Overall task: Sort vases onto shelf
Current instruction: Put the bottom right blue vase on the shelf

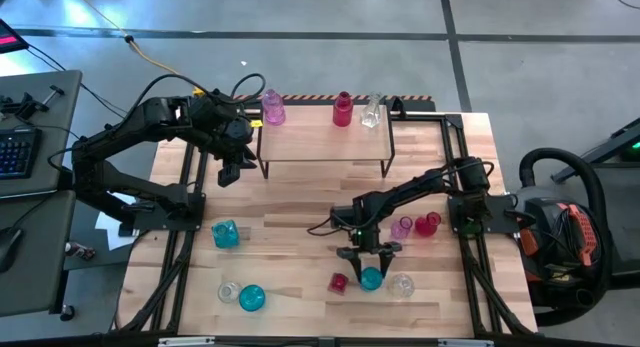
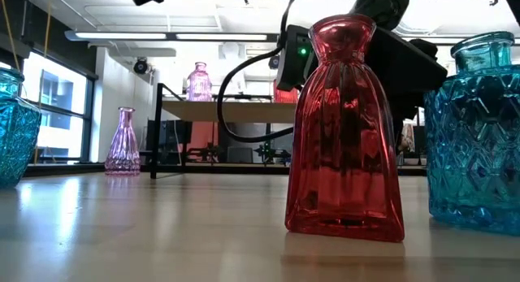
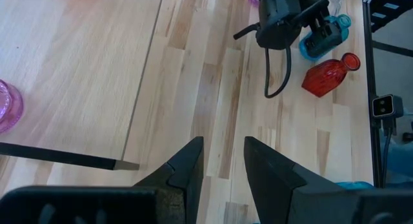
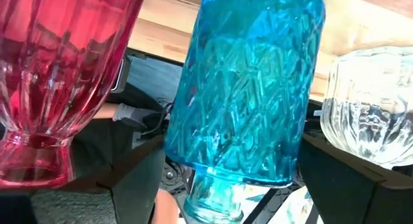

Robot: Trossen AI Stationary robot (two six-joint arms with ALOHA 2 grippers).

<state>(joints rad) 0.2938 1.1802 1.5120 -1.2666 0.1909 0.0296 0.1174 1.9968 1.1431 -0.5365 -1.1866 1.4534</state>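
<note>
The shelf stands at the table's far middle. A pink vase, a red vase and a clear vase stand on its far edge. Near the front right, a teal vase stands upright on the table between a red vase and a clear vase. My right gripper is open, with one finger on each side of the teal vase. My left gripper hangs open and empty above the table, left of the shelf. My right gripper comes at the teal vase almost level from the table's far side, its fingers close beside the vase's body. I cannot tell whether they touch the glass. The vase stands on its base on the table.
A pink vase and a red vase stand close behind my right gripper. At the front left are a teal vase, a clear vase and another teal one. Black frame rails run along both table sides.
</note>
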